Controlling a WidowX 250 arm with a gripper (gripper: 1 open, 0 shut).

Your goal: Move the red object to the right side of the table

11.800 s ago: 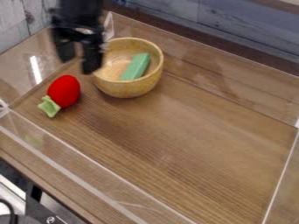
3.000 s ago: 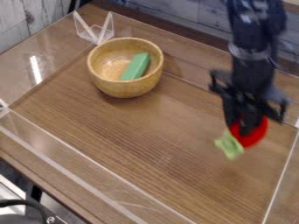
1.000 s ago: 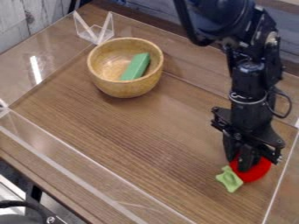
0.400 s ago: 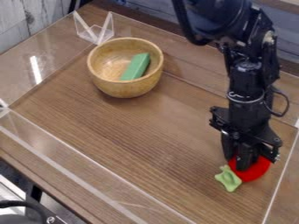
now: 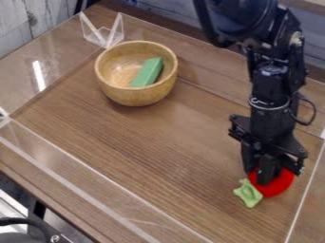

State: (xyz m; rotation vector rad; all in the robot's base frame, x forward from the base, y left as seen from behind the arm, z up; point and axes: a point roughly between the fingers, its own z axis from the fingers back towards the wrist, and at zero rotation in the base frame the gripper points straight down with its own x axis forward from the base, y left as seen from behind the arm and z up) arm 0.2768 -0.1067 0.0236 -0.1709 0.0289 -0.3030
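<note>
No text, label, brand, number or sign can be read anywhere (neither on the gripper (image 5: 268,174) itself nor on the table (image 5: 140,142) spreading out around it).

Small bright red object (image 5: 278,183) with green leaf, on brown wood-grain table (image 5: 152,152), near right wall

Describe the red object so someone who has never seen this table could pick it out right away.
Start at the brown wood-grain table with its clear walls and go to its right side, where the black robot arm comes straight down. The red object sits on the tabletop under the hand, which is shut on it. It is small, round, bright red with a light green leaf, unlike the tan bowl and green block.
</note>
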